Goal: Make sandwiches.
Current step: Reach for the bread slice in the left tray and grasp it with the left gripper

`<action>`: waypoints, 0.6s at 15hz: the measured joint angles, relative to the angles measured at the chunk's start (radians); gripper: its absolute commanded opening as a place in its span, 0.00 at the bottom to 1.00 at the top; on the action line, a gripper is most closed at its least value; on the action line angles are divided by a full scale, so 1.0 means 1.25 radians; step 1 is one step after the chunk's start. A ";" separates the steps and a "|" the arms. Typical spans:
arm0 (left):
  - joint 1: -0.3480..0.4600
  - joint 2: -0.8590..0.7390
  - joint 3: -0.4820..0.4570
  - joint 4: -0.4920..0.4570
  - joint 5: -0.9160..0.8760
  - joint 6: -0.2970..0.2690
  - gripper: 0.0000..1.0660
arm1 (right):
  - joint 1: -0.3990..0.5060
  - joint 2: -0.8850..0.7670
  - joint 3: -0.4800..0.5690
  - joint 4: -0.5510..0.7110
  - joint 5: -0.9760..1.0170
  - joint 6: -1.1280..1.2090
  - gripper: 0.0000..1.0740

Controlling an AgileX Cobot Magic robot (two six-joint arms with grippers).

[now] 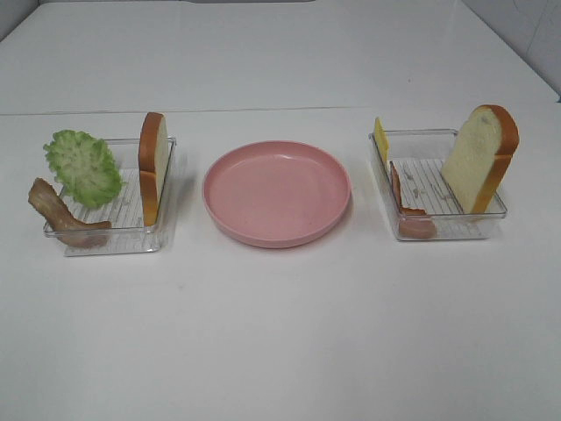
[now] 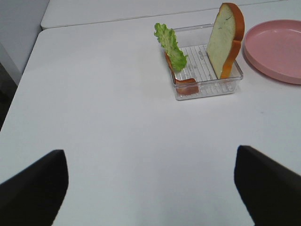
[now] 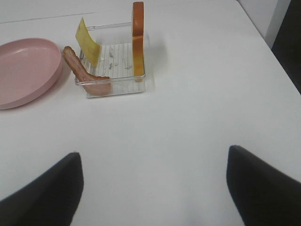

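No sandwich is stacked. The left clear tray (image 1: 114, 237) holds an upright bread slice (image 1: 152, 167), frilly green lettuce (image 1: 84, 167) and a brown meat strip (image 1: 61, 215). The right tray (image 1: 447, 230) holds a leaning bread slice (image 1: 480, 158), a yellow cheese square (image 1: 380, 138) and a meat strip (image 1: 401, 195). The left wrist view shows bread (image 2: 225, 40), lettuce (image 2: 170, 44) and meat (image 2: 184, 84) far beyond my open, empty left gripper (image 2: 150, 188). The right wrist view shows bread (image 3: 137, 37), cheese (image 3: 87, 41) and meat (image 3: 81, 70) far beyond my open, empty right gripper (image 3: 153, 186). Neither gripper shows in the high view.
A round pink plate (image 1: 277, 193) sits empty between the two trays; it also shows in the left wrist view (image 2: 275, 49) and the right wrist view (image 3: 23, 68). The white table (image 1: 280, 333) stretches bare in front of them.
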State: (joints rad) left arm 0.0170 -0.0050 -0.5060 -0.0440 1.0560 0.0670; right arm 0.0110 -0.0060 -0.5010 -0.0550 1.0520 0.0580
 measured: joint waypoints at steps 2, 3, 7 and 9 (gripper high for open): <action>0.000 0.000 0.000 0.000 0.000 0.000 0.84 | 0.000 0.000 0.000 0.000 0.000 0.000 0.73; 0.000 0.000 0.000 0.000 0.000 0.000 0.84 | 0.000 0.000 0.000 0.000 0.000 0.000 0.73; 0.000 0.000 0.000 0.000 0.000 0.000 0.84 | 0.000 0.000 0.000 0.000 0.000 0.000 0.73; 0.000 0.000 0.000 0.000 0.000 0.000 0.84 | 0.000 0.000 0.000 0.000 0.000 0.000 0.73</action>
State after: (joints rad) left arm 0.0170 -0.0050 -0.5060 -0.0440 1.0560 0.0670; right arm 0.0110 -0.0060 -0.5010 -0.0550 1.0520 0.0580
